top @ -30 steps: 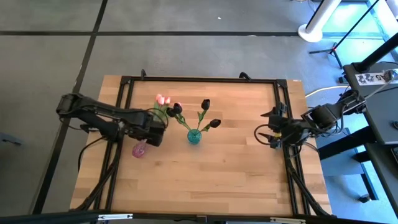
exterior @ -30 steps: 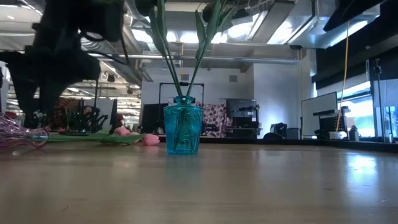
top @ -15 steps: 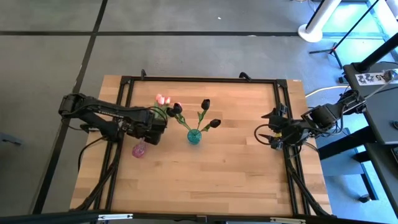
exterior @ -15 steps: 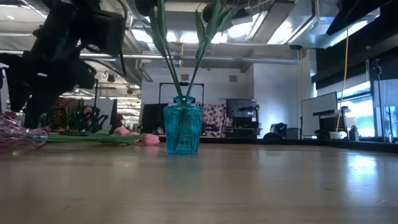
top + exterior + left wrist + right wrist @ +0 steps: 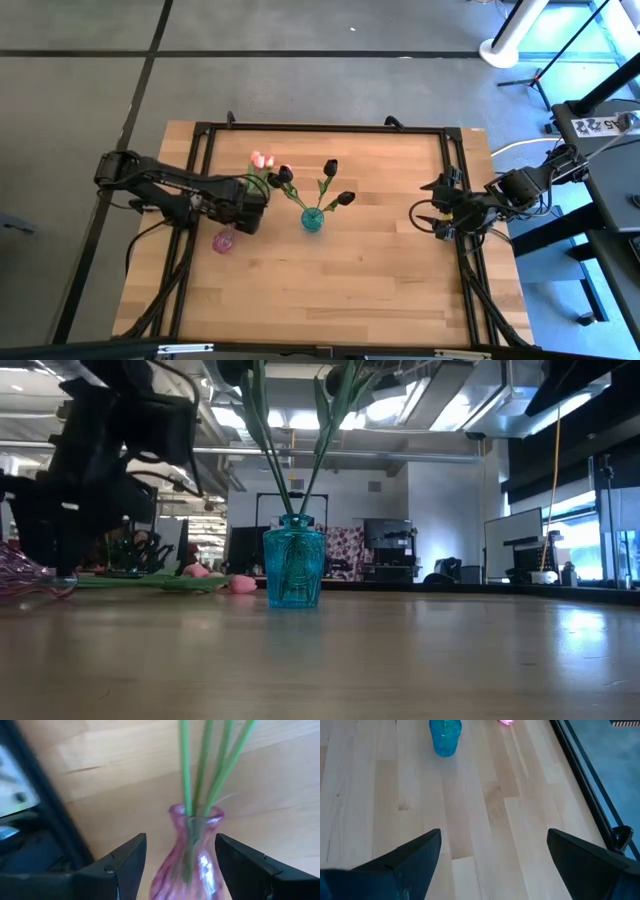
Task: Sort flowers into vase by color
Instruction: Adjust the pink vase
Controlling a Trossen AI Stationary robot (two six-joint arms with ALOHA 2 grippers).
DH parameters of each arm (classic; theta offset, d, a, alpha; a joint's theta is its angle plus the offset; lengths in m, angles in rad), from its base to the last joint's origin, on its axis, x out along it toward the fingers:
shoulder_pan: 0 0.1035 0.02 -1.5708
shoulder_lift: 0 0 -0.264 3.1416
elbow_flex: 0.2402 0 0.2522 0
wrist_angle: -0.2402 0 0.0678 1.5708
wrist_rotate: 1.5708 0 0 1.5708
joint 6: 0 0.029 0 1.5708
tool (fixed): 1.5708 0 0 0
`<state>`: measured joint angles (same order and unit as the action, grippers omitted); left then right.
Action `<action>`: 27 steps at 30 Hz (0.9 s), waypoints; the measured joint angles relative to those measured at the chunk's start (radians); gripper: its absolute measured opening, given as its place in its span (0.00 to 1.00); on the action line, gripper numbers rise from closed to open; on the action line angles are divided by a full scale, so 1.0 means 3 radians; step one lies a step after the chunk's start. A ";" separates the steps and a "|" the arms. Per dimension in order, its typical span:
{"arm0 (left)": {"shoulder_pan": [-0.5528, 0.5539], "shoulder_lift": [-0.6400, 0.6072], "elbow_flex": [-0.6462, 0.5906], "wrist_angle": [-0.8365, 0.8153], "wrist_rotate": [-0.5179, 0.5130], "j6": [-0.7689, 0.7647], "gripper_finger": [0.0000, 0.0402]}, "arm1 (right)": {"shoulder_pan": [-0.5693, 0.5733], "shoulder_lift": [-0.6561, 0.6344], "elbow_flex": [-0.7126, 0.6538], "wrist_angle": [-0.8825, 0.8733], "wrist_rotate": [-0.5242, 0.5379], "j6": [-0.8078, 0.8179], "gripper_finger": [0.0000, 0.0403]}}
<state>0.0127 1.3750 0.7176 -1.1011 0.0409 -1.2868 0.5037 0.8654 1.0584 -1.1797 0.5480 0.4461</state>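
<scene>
The pink vase lies tipped beside the teal vase, stems (four) running away from the left gripper, whose spread fingers straddle it; right gripper wide, empty.

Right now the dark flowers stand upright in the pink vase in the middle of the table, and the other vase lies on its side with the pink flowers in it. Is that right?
Not quite: the vase holding the dark flowers upright is blue, as the low view shows. The pink vase is the one lying on its side, with the pink flowers in it, and the left gripper open around its neck.
</scene>
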 joint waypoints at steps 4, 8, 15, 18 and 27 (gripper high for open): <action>0.0000 0.0000 -0.0110 0.0277 0.0002 -0.0002 0.57 | 0.0000 0.0000 0.0000 0.0000 0.0000 0.0005 0.90; -0.0013 0.0000 -0.0198 0.0382 0.0038 0.0000 0.57 | 0.0000 0.0000 0.0000 0.0000 0.0000 0.0047 0.90; -0.0073 0.0000 -0.0386 0.0747 -0.0056 -0.0030 0.52 | 0.0000 0.0000 0.0000 0.0000 -0.0027 0.0070 0.90; -0.0091 -0.0003 -0.0401 0.0835 -0.0122 -0.0051 0.45 | 0.0000 0.0000 0.0000 0.0006 -0.0027 0.0069 0.90; -0.0091 -0.0005 -0.0400 0.0871 -0.0437 -0.0149 0.29 | 0.0000 0.0000 0.0000 0.0010 -0.0025 0.0134 0.90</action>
<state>-0.0147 1.3735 0.5976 -0.8399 -0.0901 -1.3315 0.5037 0.8654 1.0584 -1.1767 0.5403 0.4862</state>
